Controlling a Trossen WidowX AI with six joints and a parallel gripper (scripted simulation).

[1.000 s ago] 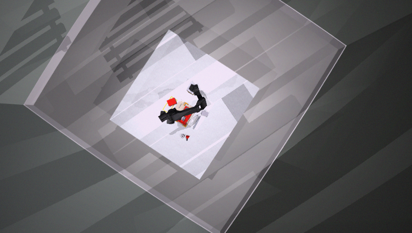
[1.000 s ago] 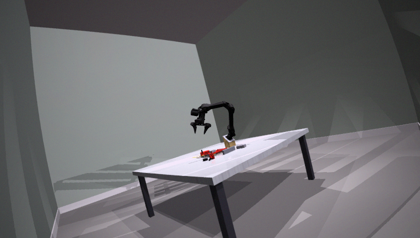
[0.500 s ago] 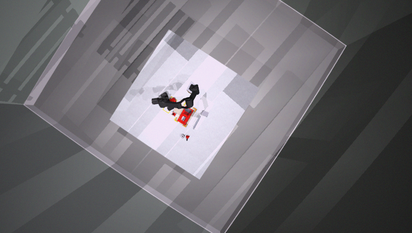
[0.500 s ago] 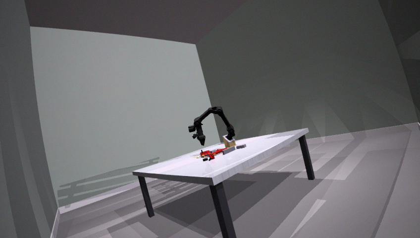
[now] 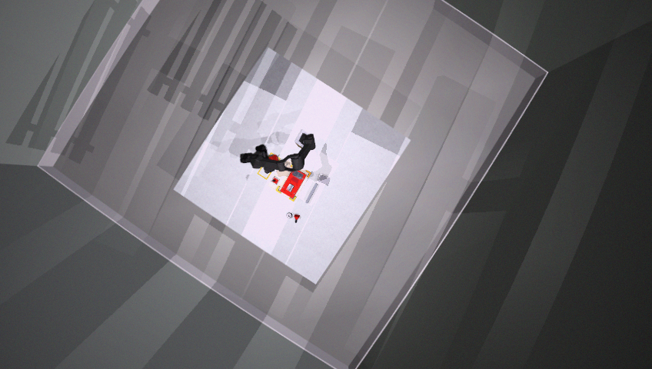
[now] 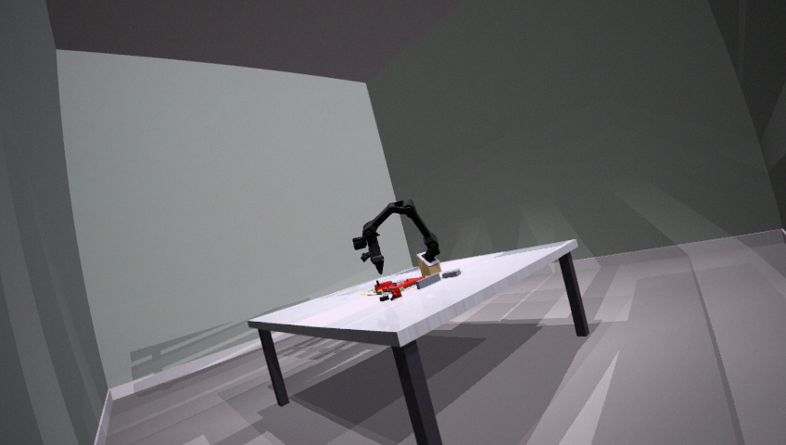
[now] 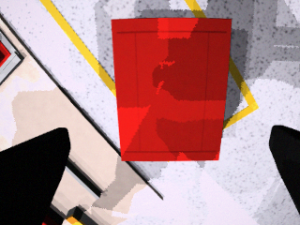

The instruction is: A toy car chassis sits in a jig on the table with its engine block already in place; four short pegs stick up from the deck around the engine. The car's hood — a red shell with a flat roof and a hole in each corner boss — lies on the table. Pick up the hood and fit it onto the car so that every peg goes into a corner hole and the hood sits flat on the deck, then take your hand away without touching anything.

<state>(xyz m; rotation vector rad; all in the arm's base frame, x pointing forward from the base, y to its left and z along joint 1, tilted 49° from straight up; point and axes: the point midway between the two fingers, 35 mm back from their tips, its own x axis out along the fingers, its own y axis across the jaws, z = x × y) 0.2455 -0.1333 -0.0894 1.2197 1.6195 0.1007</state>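
The red hood point(image 7: 171, 89) point(image 5: 273, 157) lies roof up on the table, its wider end toward the top of the wrist view. Its corner holes are hidden. My gripper point(image 7: 171, 137) point(image 6: 380, 272) is open and empty above the table. In the wrist view its fingers stand wide apart, left and right of the hood's near end, with a gap on each side. The red chassis point(image 5: 296, 181) sits in its jig beside the hood, with the engine block point(image 5: 290, 187) on its deck. The pegs are too small to make out.
A yellow outline point(image 7: 76, 42) runs around and under the hood. The beige jig board point(image 7: 42, 112) is close on its left. A small red part point(image 5: 274, 180) sits in a grey holder. A grey bar point(image 5: 311, 193) point(image 6: 428, 281), a round part point(image 5: 289, 214) and a red-black part point(image 5: 296, 217) lie around the jig.
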